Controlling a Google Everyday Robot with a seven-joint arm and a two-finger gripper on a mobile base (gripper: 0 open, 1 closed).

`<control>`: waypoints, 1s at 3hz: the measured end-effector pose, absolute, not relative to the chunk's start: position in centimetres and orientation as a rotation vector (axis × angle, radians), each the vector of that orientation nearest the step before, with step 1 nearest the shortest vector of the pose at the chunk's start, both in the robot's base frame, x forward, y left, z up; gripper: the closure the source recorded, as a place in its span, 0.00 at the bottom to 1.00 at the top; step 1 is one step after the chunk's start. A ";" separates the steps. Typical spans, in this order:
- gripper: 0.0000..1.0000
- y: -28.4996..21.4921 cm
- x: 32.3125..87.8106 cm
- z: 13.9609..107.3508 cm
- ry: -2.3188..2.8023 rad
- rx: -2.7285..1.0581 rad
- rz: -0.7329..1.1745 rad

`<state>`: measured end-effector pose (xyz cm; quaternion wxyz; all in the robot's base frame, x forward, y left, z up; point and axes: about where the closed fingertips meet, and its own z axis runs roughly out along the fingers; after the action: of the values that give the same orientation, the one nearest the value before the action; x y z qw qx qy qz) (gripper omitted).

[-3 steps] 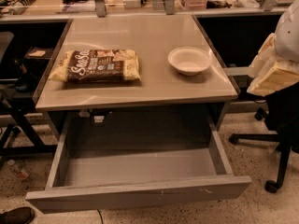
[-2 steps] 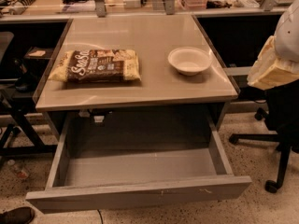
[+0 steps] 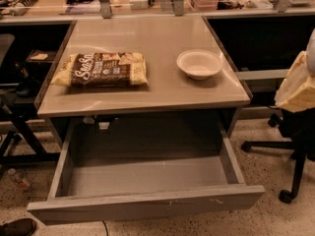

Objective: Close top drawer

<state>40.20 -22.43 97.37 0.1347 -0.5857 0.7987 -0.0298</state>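
**Task status: not started, as far as can be seen.**

1. The top drawer [image 3: 147, 206] stands wide open. It is drawn out toward the near side from under the desk [image 3: 162, 36], and its whole grey floor and both side walls are exposed. Its flat front, marked with small white scuffs, is the nearest part of the furniture and lies well apart from the desk's near edge.

2. The hand [image 3: 297, 85] appears to be the pale shape at the right edge of the view, to the right of the desk's right side and above a black wheeled chair [image 3: 294, 149]. It is well apart from the drawer front and touches nothing of the drawer. I cannot tell whether it is spread or pressed together.

3. On the desk top a brown snack bag [image 3: 101, 69] lies flat at the left and a white bowl [image 3: 199, 64] stands upright at the right. Both are clear of the near edge and play no part in the job.

4. Nothing shows inside the drawer that would block its travel.

**Outstanding:** the whole task. In my judgement the hand must come round to the near side, meet the scuffed front and push it toward the far side until it sits flush under the desk. No contact has yet been made.
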 end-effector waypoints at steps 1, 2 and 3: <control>1.00 -22.5 35.4 96.3 2.417 -1.644 -0.031; 1.00 -21.7 31.6 93.9 2.499 -1.646 0.021; 1.00 -21.5 31.5 93.7 2.493 -1.644 0.024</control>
<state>31.51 -21.53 93.74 0.0777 -0.5489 0.8322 0.0079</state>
